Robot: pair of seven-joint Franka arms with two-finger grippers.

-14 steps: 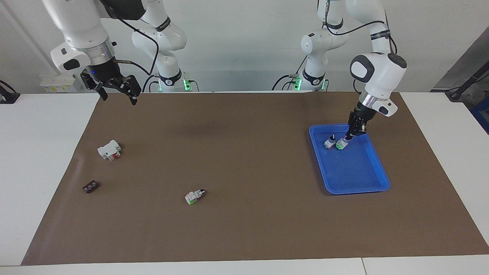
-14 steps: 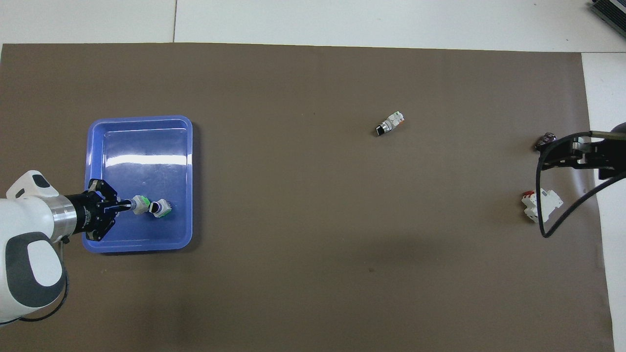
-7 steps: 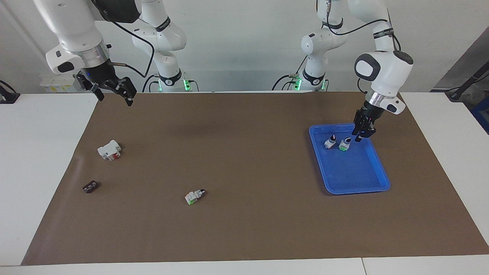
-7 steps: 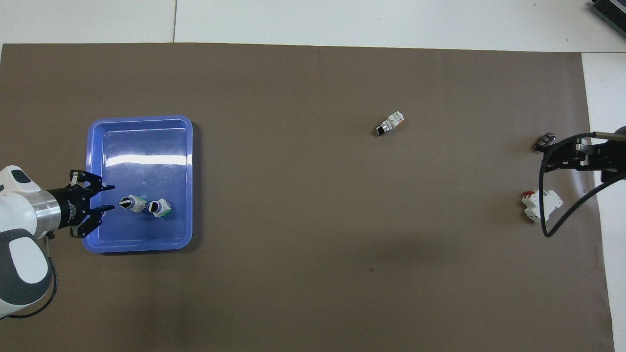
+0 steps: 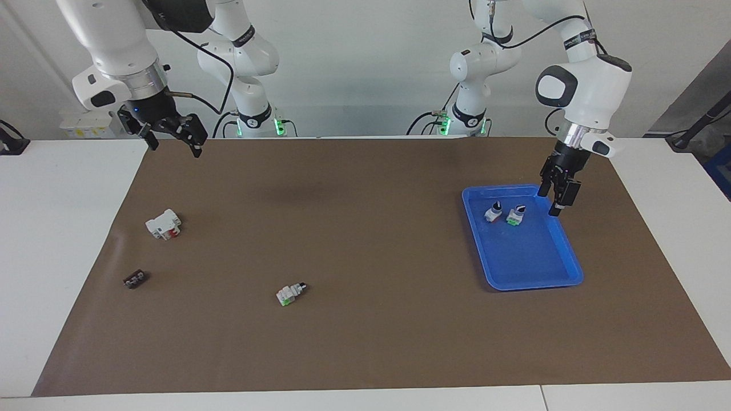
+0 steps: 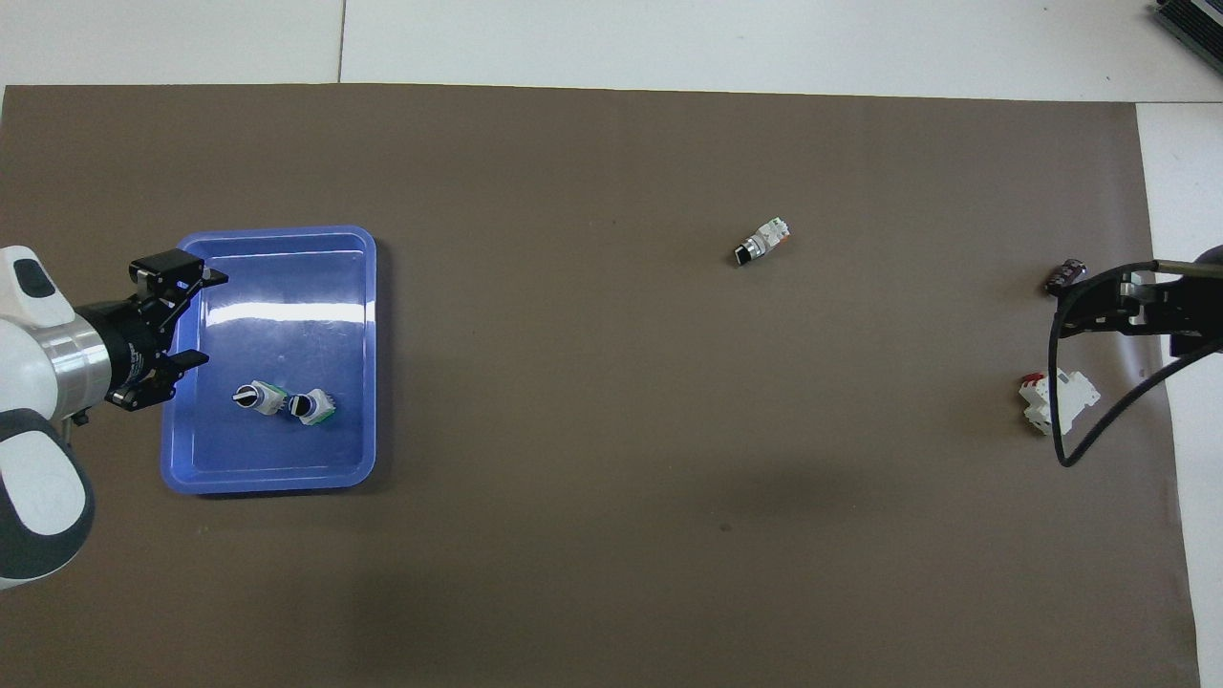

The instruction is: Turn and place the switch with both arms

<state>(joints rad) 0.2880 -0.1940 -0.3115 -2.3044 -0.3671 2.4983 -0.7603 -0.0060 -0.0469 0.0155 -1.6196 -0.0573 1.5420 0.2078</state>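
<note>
Left gripper (image 5: 558, 200) spread wide, empty, hanging over the blue tray's (image 5: 537, 274) edge on the left arm's side; a second ago pinched on a switch inside the tray, since then opened and lifted clear. Same gripper in overhead view (image 6: 182, 320) at the tray rim (image 6: 277, 478), fingers apart. Released switch (image 5: 515, 215) now standing in the tray, green end down, black knob up, just beside a second upright switch (image 5: 493, 212), both in the tray's end nearer the robots. Same pair from above: released switch (image 6: 256, 397), second switch (image 6: 311, 407), close together, contact not clear. Third switch (image 5: 290, 293) lying on its side on the brown mat (image 5: 365, 342) covering the counter, well apart from the tray, toward the right arm's end, unmoved since earlier frames. Right gripper (image 5: 171, 134) spread open, empty, raised over the mat at the right arm's end, waiting; barely shifted from a second ago. White block with red part (image 5: 164, 224) and small black terminal strip (image 5: 135, 279) on the mat, same spots as before.
</note>
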